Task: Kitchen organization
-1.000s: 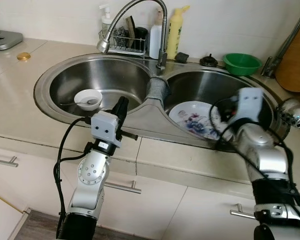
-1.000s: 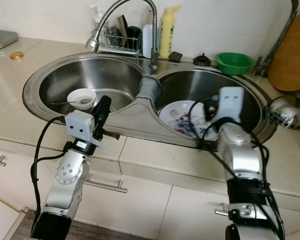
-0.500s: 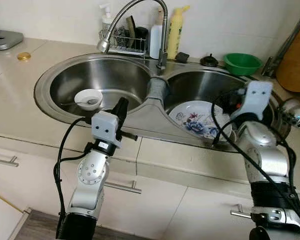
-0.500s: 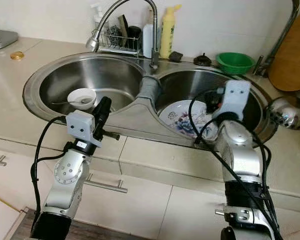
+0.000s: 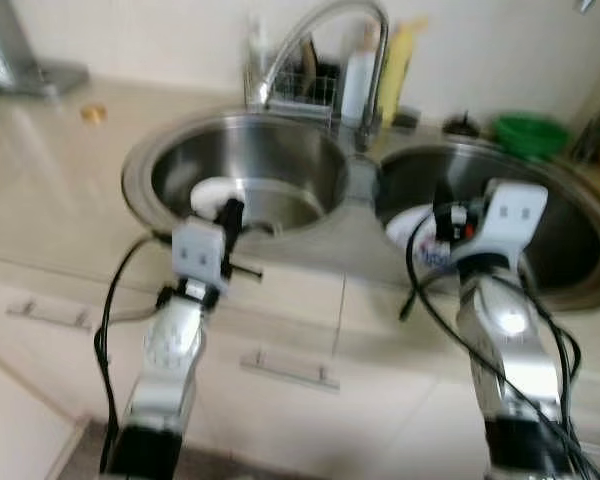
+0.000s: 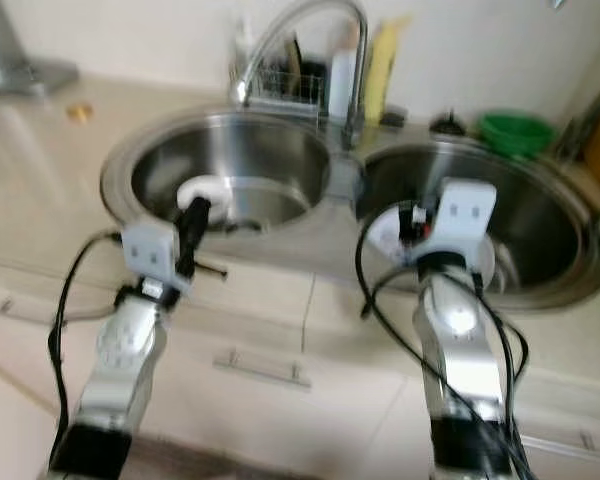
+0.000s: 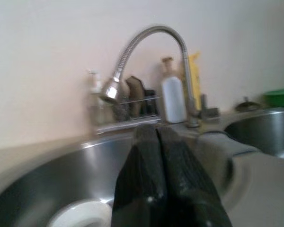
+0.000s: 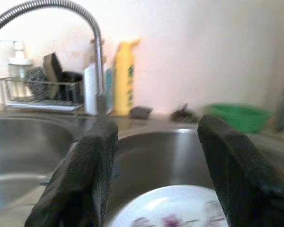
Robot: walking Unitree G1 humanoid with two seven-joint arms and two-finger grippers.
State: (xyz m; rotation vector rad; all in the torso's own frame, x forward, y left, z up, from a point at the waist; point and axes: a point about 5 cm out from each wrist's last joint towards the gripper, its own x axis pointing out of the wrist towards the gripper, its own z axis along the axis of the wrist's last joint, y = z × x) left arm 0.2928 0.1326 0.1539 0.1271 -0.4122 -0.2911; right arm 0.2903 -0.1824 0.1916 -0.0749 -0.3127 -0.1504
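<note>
The right gripper [image 8: 156,175], its 2 black fingers spread apart, hovered above a round white plate with a purple flower pattern [image 8: 170,213] lying in the right steel basin [image 8: 180,161]. The left gripper [image 7: 157,156], fingers pressed together, pointed over a small white bowl [image 5: 212,192] in the left steel basin [image 5: 280,165]. Head views were blurred.

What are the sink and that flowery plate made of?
The sink looks like brushed stainless steel: grey, with soft reflections. The plate in its right-hand basin looks like glazed ceramic, glossy white with a printed flower, though melamine can't be ruled out.
</note>
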